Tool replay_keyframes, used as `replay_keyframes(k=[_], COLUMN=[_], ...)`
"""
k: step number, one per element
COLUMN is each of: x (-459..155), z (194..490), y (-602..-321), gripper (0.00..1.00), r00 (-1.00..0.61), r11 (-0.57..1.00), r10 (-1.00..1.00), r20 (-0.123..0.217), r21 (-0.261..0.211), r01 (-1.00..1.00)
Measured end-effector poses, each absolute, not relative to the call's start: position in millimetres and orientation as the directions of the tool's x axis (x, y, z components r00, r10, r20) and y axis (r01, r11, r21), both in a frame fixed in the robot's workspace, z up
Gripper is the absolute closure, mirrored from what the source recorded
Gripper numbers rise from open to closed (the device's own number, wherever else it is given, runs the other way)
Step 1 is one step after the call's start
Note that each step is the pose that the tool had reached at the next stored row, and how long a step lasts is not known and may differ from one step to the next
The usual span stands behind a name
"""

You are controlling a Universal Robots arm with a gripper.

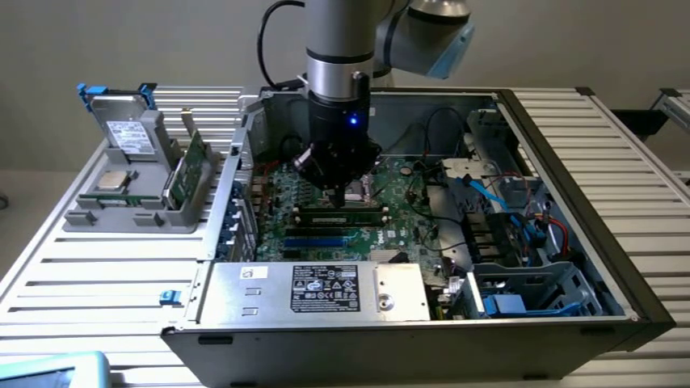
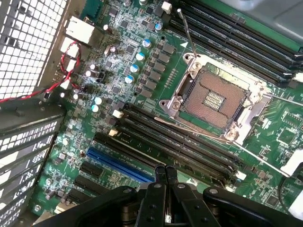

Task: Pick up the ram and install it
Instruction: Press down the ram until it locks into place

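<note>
Wrist view shows our tool (image 2: 164, 176) closed and empty above the slots (image 2: 180, 142); we should press the ram (image 1: 341, 215) down evenly, we judge.

Matt black plastic slots (image 2: 180, 142), shiny metal socket frame (image 2: 215, 97)

An open computer case (image 1: 561, 202) lies on a slatted table (image 1: 97, 259), with the motherboard (image 1: 323, 202) flat inside it. The arm reaches down into the case, and its gripper (image 1: 342, 194) hangs just above a ram stick (image 1: 341, 215) seated in the memory slots (image 2: 180, 142). In the wrist view, the CPU socket (image 2: 215, 99) sits between two banks of those slots. The power supply (image 1: 323, 289) fills the case's near edge. Drive bays (image 1: 528, 283) occupy the exterior view's right side. Outside the case, on the exterior view's left, a parts holder (image 1: 129, 202) stands on the table, carrying upright components.
</note>
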State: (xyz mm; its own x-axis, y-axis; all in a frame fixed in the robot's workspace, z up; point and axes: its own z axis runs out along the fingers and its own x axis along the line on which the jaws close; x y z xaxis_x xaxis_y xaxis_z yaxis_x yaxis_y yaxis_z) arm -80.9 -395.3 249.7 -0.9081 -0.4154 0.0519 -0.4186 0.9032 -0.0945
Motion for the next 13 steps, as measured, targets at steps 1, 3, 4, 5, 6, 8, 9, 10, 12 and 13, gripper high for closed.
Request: replay_keyframes(k=[1, 3, 4, 5, 6, 8, 9, 10, 12, 13], x=[-80.9, -80.9, -80.9, -80.9, -80.9, -80.9, -80.9, -80.9, -80.9, -80.9], z=[249.7, 249.7, 249.7, 249.7, 249.6, 249.4, 249.2, 249.0, 248.8, 248.7], y=[-395.3, -395.2, -395.3, -395.3, -395.3, -395.3, -395.3, -395.2, -395.2, -395.3], gripper=[0.89, 0.89, 0.89, 0.89, 0.89, 0.89, 0.89, 0.89, 0.89, 0.89], r00=[-0.915, -0.926, -0.931, -0.936, -0.94, -0.949, -0.953, -0.957, -0.964, -0.968], r11=[0.91, 0.921, 0.926, 0.931, 0.936, 0.945, 0.949, 0.952, 0.96, 0.964], r10=[-0.401, -0.374, -0.362, -0.349, -0.337, -0.31, -0.298, -0.286, -0.261, -0.247], r20=[0.052, 0.052, 0.052, 0.052, 0.052, 0.052, 0.051, 0.05, 0.05, 0.049], r21=[-0.095, -0.095, -0.095, -0.094, -0.094, -0.094, -0.094, -0.093, -0.092, -0.092], r01=[-0.404, -0.377, -0.365, -0.353, -0.34, -0.314, -0.302, -0.29, -0.265, -0.251])
